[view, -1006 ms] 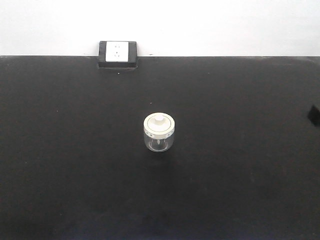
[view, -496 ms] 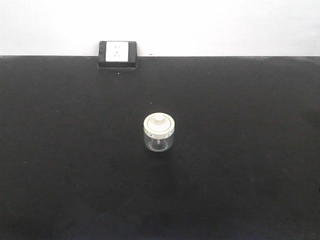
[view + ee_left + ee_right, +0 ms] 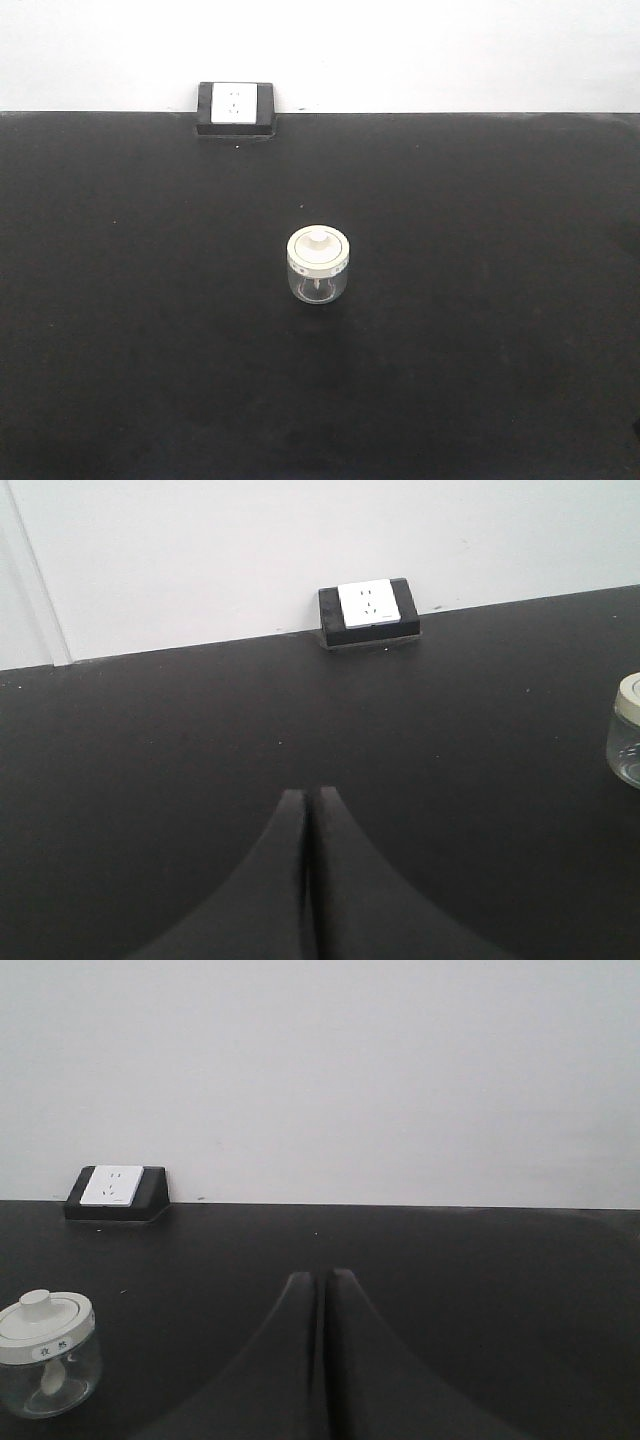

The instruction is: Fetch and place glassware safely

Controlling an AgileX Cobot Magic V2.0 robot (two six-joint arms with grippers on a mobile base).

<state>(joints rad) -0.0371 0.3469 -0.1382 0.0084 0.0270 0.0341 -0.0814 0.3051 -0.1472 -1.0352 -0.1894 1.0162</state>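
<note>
Both grippers sit closed on nothing: my left gripper [image 3: 308, 798] and my right gripper [image 3: 322, 1280] each show their two dark fingers pressed together, well clear of the jar. Beneath them the black worktop [image 3: 480, 380] fills nearly the whole front view, running back to a white wall [image 3: 450, 50], where a wall socket [image 3: 236, 105] in a black housing stands at the seam. Near the middle of the worktop stands the small clear glass jar [image 3: 318, 268], upright, its cream lid [image 3: 318, 246] seated with a knob on top. From my right wrist it lies low to the left; from my left wrist only its edge shows at the right. I judge the risk ahead to be a closed or barely parted gripper nudging the smooth glass and tipping it, or a grip on the lid lifting that alone.
</note>
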